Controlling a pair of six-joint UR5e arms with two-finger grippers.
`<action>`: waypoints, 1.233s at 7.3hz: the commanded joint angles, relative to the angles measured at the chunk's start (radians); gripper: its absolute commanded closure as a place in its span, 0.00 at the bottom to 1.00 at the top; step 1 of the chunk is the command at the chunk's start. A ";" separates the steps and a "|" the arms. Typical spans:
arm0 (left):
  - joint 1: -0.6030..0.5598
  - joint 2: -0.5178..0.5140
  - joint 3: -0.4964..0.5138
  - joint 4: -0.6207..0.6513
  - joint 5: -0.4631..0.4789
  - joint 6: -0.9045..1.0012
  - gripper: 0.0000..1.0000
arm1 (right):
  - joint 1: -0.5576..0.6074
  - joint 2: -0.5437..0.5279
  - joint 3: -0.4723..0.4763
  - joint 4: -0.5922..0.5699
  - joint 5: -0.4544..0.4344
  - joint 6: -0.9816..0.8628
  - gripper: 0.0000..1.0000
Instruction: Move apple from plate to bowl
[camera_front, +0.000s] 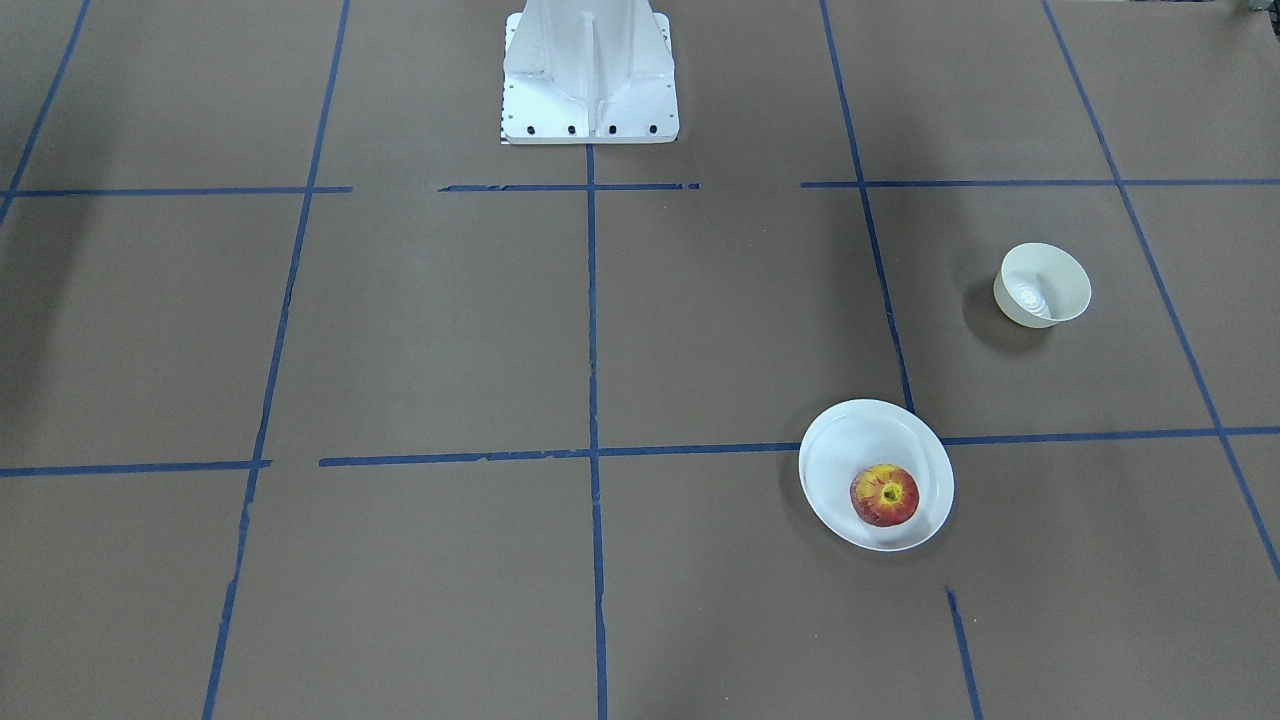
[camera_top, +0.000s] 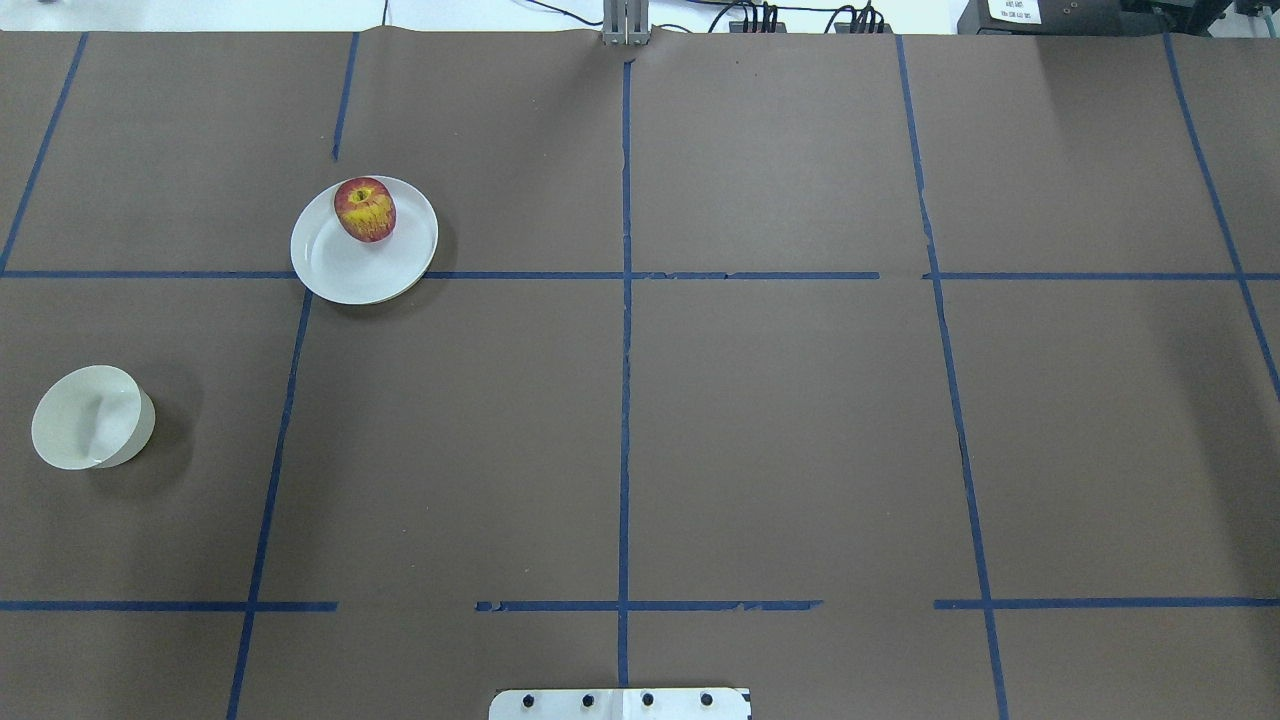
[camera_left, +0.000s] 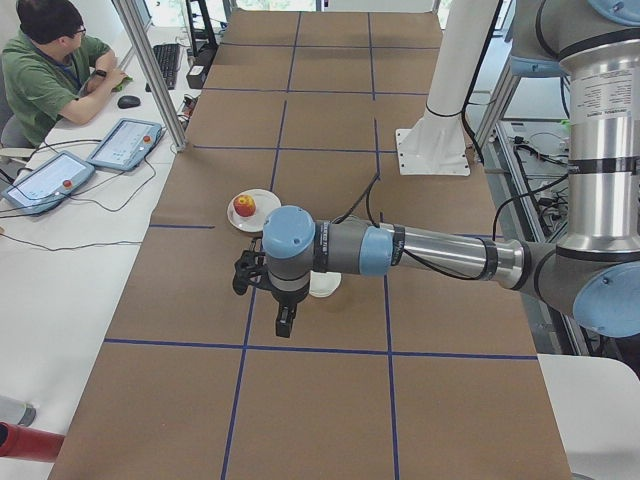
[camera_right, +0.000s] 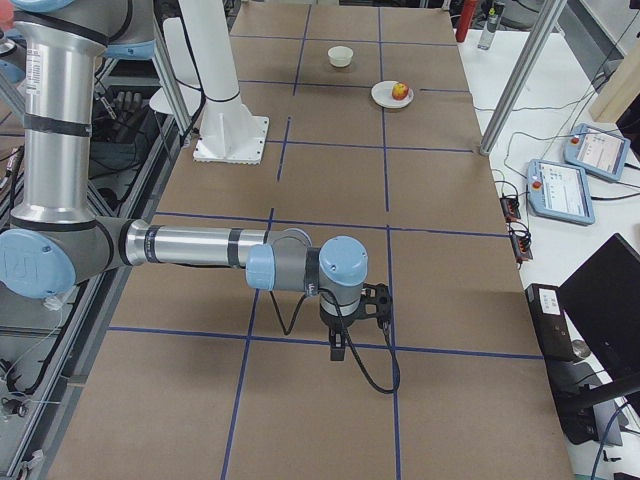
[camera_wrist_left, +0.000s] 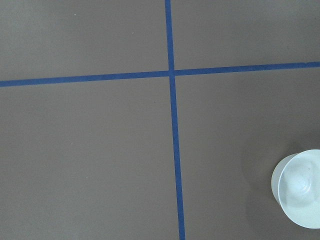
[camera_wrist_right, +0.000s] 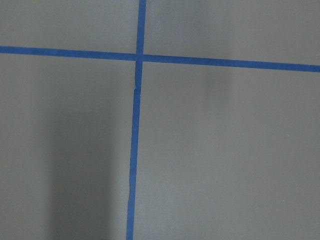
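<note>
The red apple (camera_front: 884, 495) with a yellow stem patch lies on the white plate (camera_front: 860, 435), off-centre toward its far rim in the overhead view (camera_top: 364, 209). The empty cream bowl (camera_front: 1045, 285) stands apart from the plate, nearer the table's left end (camera_top: 85, 415). It also shows at the lower right of the left wrist view (camera_wrist_left: 300, 187). My left gripper (camera_left: 283, 322) hangs above the table just beside the bowl (camera_left: 326, 286). My right gripper (camera_right: 342, 345) hangs over the table's other end. Both show only in side views, so I cannot tell whether they are open or shut.
The table is covered in brown paper with a blue tape grid (camera_top: 625, 400). The white robot base (camera_front: 590, 75) stands at the middle of one long edge. An operator (camera_left: 50, 70) sits at a desk with tablets (camera_left: 125, 143) beside the table.
</note>
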 joint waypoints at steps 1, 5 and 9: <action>0.086 -0.144 0.002 -0.019 0.010 -0.150 0.00 | 0.000 0.000 0.000 0.000 0.000 0.000 0.00; 0.358 -0.447 0.113 -0.023 0.085 -0.478 0.00 | 0.000 0.000 0.000 0.000 0.000 0.000 0.00; 0.558 -0.639 0.406 -0.319 0.182 -0.909 0.00 | 0.000 0.000 0.000 0.000 0.000 0.000 0.00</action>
